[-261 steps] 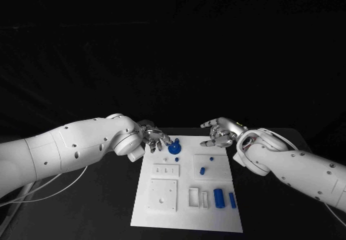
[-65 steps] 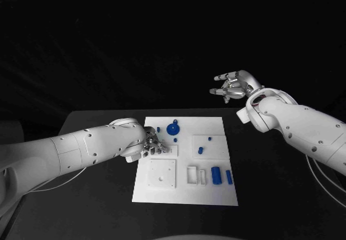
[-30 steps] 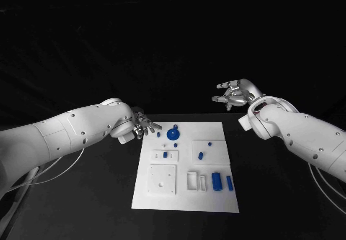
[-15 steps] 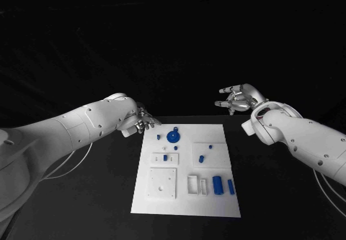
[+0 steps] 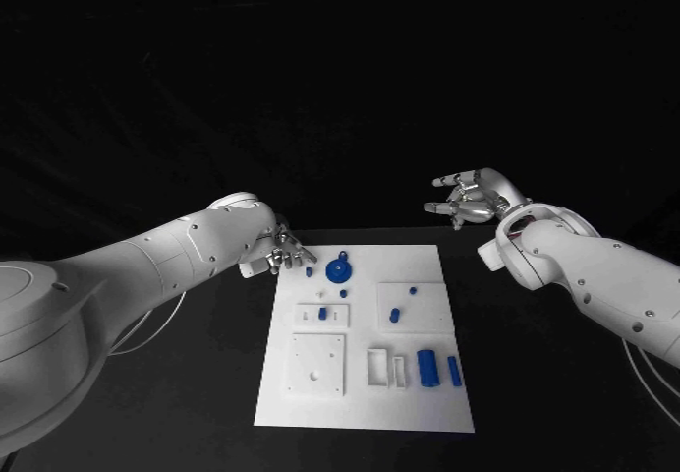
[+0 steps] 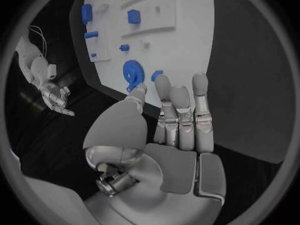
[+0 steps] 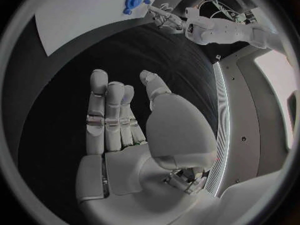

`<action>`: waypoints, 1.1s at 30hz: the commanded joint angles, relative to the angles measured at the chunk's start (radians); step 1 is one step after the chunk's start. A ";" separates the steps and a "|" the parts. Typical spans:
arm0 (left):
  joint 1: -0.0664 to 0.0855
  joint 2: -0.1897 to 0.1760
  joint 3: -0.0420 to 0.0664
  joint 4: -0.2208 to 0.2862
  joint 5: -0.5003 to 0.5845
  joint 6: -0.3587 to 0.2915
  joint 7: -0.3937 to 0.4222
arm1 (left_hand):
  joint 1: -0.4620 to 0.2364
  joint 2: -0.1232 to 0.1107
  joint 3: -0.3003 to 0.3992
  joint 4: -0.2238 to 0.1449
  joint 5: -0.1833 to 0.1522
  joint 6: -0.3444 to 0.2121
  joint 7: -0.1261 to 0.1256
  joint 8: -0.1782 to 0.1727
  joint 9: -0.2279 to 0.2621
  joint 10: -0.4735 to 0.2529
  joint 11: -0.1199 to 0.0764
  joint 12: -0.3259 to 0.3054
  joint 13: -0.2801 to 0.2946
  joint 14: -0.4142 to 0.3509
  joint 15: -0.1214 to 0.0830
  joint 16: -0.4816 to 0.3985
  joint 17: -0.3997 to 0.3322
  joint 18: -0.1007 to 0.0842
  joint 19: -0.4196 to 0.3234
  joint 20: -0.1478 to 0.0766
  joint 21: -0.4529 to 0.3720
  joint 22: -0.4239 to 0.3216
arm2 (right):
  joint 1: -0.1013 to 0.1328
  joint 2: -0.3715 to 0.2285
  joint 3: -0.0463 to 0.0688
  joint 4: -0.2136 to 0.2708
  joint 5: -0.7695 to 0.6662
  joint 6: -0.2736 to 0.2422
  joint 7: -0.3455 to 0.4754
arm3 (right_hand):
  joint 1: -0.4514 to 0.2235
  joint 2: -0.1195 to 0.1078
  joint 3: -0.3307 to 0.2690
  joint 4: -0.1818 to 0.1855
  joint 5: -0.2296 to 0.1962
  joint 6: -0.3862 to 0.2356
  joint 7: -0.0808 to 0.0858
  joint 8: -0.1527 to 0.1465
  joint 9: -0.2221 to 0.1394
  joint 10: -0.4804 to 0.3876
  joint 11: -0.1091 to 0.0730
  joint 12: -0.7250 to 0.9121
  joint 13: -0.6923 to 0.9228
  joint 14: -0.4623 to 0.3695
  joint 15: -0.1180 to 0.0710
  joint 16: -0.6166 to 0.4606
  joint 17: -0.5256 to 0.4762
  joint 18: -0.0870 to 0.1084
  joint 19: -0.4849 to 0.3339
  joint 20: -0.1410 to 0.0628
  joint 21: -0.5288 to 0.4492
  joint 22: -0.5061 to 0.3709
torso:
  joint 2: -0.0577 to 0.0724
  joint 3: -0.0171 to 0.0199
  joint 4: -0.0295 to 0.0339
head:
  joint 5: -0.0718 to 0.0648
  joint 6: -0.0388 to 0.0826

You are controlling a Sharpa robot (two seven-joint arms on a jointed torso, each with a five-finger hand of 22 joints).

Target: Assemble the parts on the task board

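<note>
Task board: a white plate lying flat in the middle of the black table, its long side running from near to far.

Parts in place, as judged from the head view: a round blue part at the far end of the board; a small blue part in the left middle panel; two small blue parts on the right middle panel. Whether each is fully seated cannot be told.

Parts apparently outstanding: two blue blocks lie at the near right, beside an open white slot. The square panel at the near left carries no blue part. Assembly is judged partly complete.

Left hand: at the far left corner of the board, just beside the round blue part, fingers extended and close together, holding nothing.

Right hand: raised beyond the far right corner, well apart from the board, fingers loosely apart, holding nothing.
</note>
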 commanded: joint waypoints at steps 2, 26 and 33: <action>-0.005 0.006 -0.002 -0.011 -0.017 0.066 0.028 | -0.009 -0.003 -0.002 0.010 -0.006 0.000 -0.005 0.008 -0.001 0.010 0.007 0.000 0.001 -0.009 0.002 0.008 0.000 -0.008 0.004 0.003 -0.003 0.019 | 0.002 -0.002 0.001 0.004 -0.002 -0.002 -0.001 | -0.008 0.000 -0.002 0.002 0.001 -0.006 0.002 -0.002 0.000 -0.005 0.000 0.001 -0.001 -0.006 -0.002 0.002 -0.001 0.013 0.003 0.003 -0.003 0.018 | 0.007 0.0010 -0.0043 | 0.001 0.002; -0.010 0.007 -0.005 -0.021 0.013 0.085 0.042 | 0.012 0.078 -0.031 -0.050 -0.010 0.009 -0.009 0.016 0.004 0.015 0.007 0.007 0.003 -0.011 0.003 0.023 -0.002 -0.004 -0.003 0.007 0.014 0.019 | 0.003 0.006 0.001 -0.003 -0.012 0.001 -0.006 | -0.005 -0.002 -0.002 0.006 0.002 -0.005 0.001 -0.002 0.000 -0.004 -0.001 0.001 -0.001 -0.005 -0.002 0.002 -0.002 0.013 0.004 0.003 -0.003 0.018 | 0.007 0.0015 -0.0041 | -0.001 0.003; -0.010 0.006 -0.005 -0.021 0.027 0.071 0.051 | 0.041 0.126 -0.046 -0.078 -0.016 0.010 -0.013 0.022 0.011 0.015 0.005 0.008 0.004 -0.011 0.001 0.024 -0.003 -0.004 -0.003 0.005 0.016 0.019 | 0.003 0.011 0.001 -0.009 -0.012 0.006 -0.007 | -0.005 -0.002 -0.002 0.008 0.002 -0.004 0.001 -0.002 0.000 -0.005 -0.001 0.001 -0.001 -0.005 -0.002 0.002 -0.002 0.013 0.004 0.002 -0.003 0.018 | 0.009 0.0016 -0.0036 | -0.001 0.002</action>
